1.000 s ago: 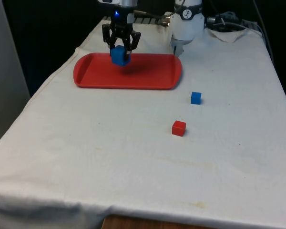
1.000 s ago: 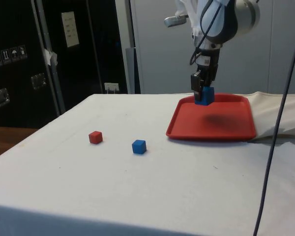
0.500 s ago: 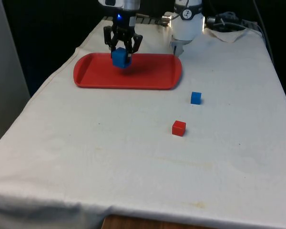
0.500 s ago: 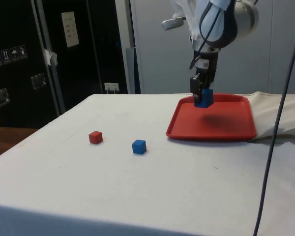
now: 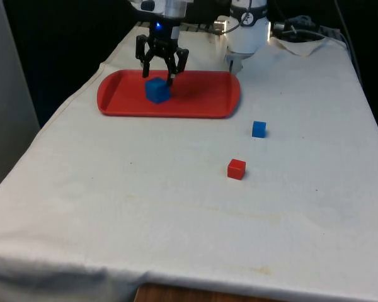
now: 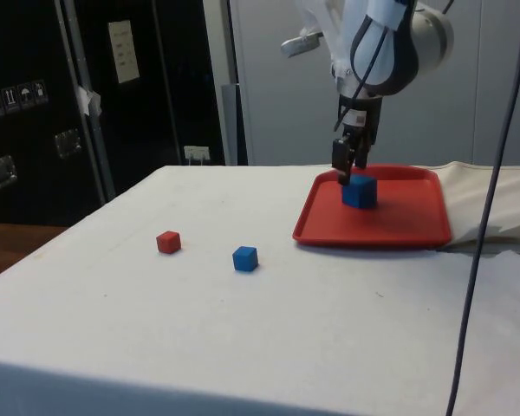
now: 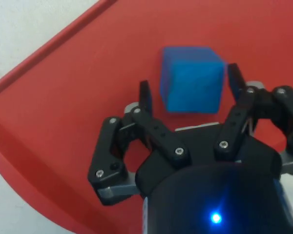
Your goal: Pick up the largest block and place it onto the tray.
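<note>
The large blue block (image 5: 157, 90) (image 6: 359, 191) (image 7: 191, 79) rests on the red tray (image 5: 201, 100) (image 6: 399, 225) (image 7: 78, 97), towards its left half in the front view. My gripper (image 5: 162, 71) (image 6: 347, 170) (image 7: 189, 87) hangs open just above the block. Its fingers (image 7: 145, 96) are spread at about the height of the block's top.
A small blue block (image 5: 259, 129) (image 6: 245, 258) and a small red block (image 5: 236, 168) (image 6: 168, 242) lie on the white cloth nearer the camera in the front view, off the tray's right end. The arm's base (image 5: 246, 34) stands behind the tray.
The gripper has opened and let go of the large blue block, which now sits on the tray. The gripper has hardly moved.
</note>
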Tool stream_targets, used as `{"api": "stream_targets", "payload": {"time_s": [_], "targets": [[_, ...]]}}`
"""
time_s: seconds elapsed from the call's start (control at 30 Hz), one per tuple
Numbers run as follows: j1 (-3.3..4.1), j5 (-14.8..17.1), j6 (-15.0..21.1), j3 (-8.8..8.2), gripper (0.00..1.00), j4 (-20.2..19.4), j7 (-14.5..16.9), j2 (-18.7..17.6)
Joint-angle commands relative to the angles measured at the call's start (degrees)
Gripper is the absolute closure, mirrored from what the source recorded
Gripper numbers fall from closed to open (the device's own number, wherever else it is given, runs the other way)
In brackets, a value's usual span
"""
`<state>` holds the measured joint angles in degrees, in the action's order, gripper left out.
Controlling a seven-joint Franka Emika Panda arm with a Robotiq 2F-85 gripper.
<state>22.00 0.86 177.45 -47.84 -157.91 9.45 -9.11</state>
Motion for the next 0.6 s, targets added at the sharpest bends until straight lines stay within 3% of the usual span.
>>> {"api": "stream_targets", "payload": {"time_s": [0.0,0.1,0.13,0.2,0.23,0.27,0.4,0.47,0.5,0.57], "targets": [[-0.63,0.74,1.6,1.38,0.5,-0.97,-0.06,0.4],[-0.69,0.69,1.89,1.55,0.2,-0.92,-0.23,0.06],[-0.69,0.69,1.95,1.6,0.02,-0.86,-0.29,-0.06],[-0.69,0.69,2.01,1.6,0.0,-0.8,-0.29,-0.11],[0.0,0.0,0.69,0.23,0.0,0.11,-0.34,-0.97],[-0.69,0.69,2.01,1.6,0.0,-0.8,-0.29,-0.17],[-0.69,0.69,2.06,1.6,0.0,-0.8,-0.34,-0.29],[0.0,0.0,0.74,0.34,0.0,0.29,-0.4,-1.26],[-0.29,0.4,0.8,1.15,0.0,0.4,-0.4,-0.46],[-0.17,0.23,0.23,1.03,0.0,1.15,-0.52,-0.46]]}}
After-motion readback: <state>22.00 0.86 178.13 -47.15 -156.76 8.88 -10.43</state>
